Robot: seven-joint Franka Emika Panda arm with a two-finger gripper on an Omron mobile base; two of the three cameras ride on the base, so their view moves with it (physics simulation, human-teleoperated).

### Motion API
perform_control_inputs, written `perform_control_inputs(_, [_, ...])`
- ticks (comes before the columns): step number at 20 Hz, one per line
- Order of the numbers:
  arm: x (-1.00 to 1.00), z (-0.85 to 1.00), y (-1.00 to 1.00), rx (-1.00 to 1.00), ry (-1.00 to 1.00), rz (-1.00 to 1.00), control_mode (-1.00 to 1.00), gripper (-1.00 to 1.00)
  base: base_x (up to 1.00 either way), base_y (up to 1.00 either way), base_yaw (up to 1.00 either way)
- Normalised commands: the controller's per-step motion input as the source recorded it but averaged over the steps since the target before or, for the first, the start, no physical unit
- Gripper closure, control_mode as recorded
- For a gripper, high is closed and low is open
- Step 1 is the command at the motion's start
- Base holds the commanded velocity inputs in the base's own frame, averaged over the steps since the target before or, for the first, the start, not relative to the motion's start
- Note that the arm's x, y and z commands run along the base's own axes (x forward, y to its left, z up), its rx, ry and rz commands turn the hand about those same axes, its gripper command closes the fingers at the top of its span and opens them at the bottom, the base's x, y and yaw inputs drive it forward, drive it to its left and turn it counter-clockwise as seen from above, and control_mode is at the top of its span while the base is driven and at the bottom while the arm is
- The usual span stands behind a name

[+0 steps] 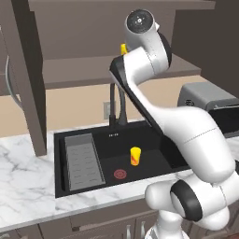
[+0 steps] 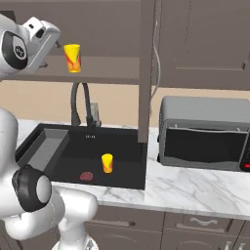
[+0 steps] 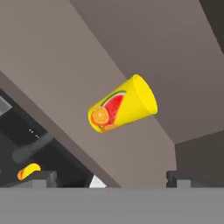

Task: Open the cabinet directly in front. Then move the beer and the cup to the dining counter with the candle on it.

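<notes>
The cabinet (image 1: 79, 28) stands open, with one door (image 1: 28, 79) swung out on the left and the other door (image 2: 146, 68) seen edge-on. The cup (image 2: 72, 57), yellow with a red fruit print, stands upright on the cabinet's lower shelf (image 2: 107, 66). Its top peeks out behind my arm (image 1: 123, 48). My gripper (image 2: 57, 45) hovers just left of the cup, open and empty. In the hand view the cup (image 3: 122, 104) lies ahead, between and beyond the spread fingertips of my gripper (image 3: 111, 179). The beer, the dining counter and the candle are out of view.
Below the cabinet a black sink (image 1: 154, 140) holds a second small yellow cup (image 1: 135, 156), a drain rack (image 1: 83, 161) and a dark faucet (image 1: 116, 105). A grey microwave (image 2: 205, 133) sits on the marble counter (image 2: 195, 188) to the right. The open doors jut toward me.
</notes>
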Motion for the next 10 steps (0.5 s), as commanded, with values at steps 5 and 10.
perform_control_inputs(5, [0.45,0.0,0.01,0.0,0.02,0.0,-1.0,-1.0,0.0,0.0,0.0])
perform_control_inputs(10, [0.43,-0.04,0.09,0.0,0.07,0.0,-1.0,-1.0,0.0,0.0,0.0])
